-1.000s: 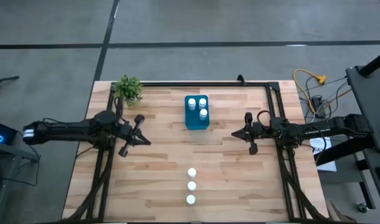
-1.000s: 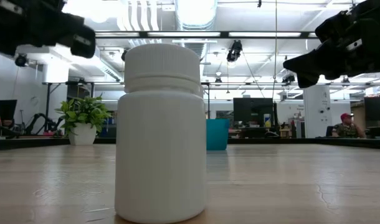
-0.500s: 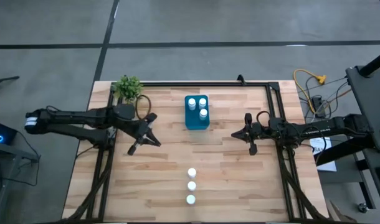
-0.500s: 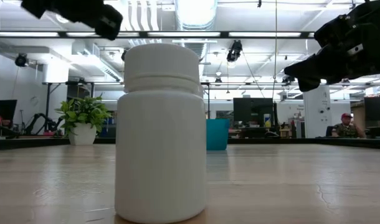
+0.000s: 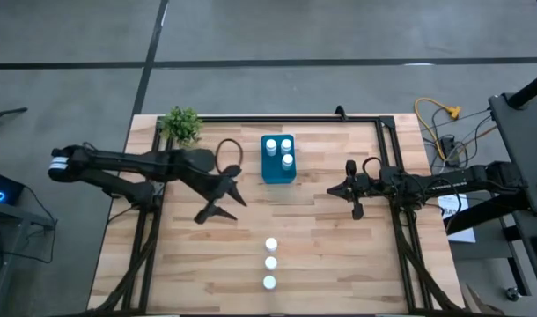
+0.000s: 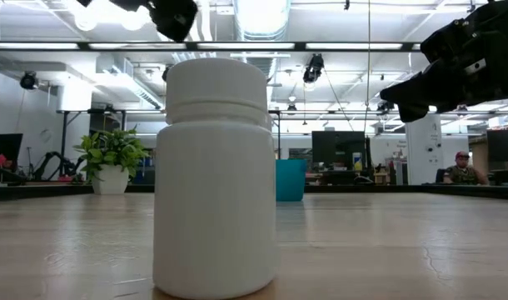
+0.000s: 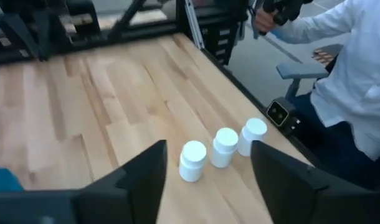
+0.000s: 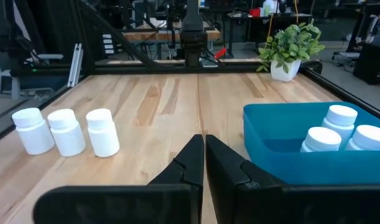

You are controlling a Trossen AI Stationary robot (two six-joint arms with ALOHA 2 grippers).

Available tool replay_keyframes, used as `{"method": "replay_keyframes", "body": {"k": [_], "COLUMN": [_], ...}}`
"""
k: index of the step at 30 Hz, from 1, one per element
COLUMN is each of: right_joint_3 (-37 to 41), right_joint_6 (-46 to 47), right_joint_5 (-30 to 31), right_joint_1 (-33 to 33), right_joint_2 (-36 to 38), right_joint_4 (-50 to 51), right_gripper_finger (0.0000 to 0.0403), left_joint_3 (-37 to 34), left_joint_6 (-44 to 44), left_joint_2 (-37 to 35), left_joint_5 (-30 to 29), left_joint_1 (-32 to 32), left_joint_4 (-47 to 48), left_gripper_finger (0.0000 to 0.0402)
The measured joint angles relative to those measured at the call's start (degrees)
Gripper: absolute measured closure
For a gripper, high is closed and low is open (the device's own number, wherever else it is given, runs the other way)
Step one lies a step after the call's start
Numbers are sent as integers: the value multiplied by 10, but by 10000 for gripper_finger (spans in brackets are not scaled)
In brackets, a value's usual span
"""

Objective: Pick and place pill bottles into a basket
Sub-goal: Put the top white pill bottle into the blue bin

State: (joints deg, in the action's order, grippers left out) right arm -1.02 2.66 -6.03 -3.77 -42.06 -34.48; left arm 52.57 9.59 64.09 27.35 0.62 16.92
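Three white pill bottles point(image 5: 271, 262) stand upright in a row near the table's near edge, also visible in the left wrist view point(image 7: 225, 147) and the right wrist view point(image 8: 65, 132). The closest fills the low view point(image 6: 216, 175). The teal basket point(image 5: 267, 172) stands at the far middle with three more bottles point(image 8: 339, 118) upright inside. My left gripper point(image 5: 223, 208) hovers open above the table, left of the basket and short of the row point(image 7: 209, 152). My right gripper point(image 5: 332, 187) waits shut to the right of the basket point(image 8: 204, 149).
A small potted plant point(image 5: 181, 125) stands at the far left corner. Black rails run along the table's left, right and far edges. A person in a white sleeve point(image 7: 352, 74) sits past the table's edge beyond the bottle row. Bare wood lies between the row and the basket.
My left gripper has risen and travelled toward the table's middle and near edge, closer to the bottle row, tipping downward a little, and its fingers have opened. The bottles and basket have not moved.
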Motion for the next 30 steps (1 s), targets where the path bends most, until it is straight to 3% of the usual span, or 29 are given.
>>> {"method": "replay_keyframes", "body": {"k": [4, 8, 13, 20, 30], "right_joint_3": [0, 0, 0, 0, 0], "right_joint_6": [1, 1, 1, 1, 2], "right_joint_5": [0, 0, 0, 0, 1], "right_joint_1": [0, 0, 0, 0, 0], "right_joint_2": [0, 0, 0, 0, 0], "right_joint_4": [0, 0, 0, 7, 13], "right_gripper_finger": [394, 394, 394, 394, 394], "left_joint_3": [41, 99, 149, 170, 203], "left_joint_6": [-3, 0, 17, 28, 28], "left_joint_2": [55, 115, 165, 223, 305], "left_joint_5": [0, -17, -97, -145, -149], "left_joint_1": [8, 20, 43, 62, 84], "left_joint_4": [41, 105, 159, 152, 147], "left_gripper_finger": [151, 144, 144, 144, 144]}}
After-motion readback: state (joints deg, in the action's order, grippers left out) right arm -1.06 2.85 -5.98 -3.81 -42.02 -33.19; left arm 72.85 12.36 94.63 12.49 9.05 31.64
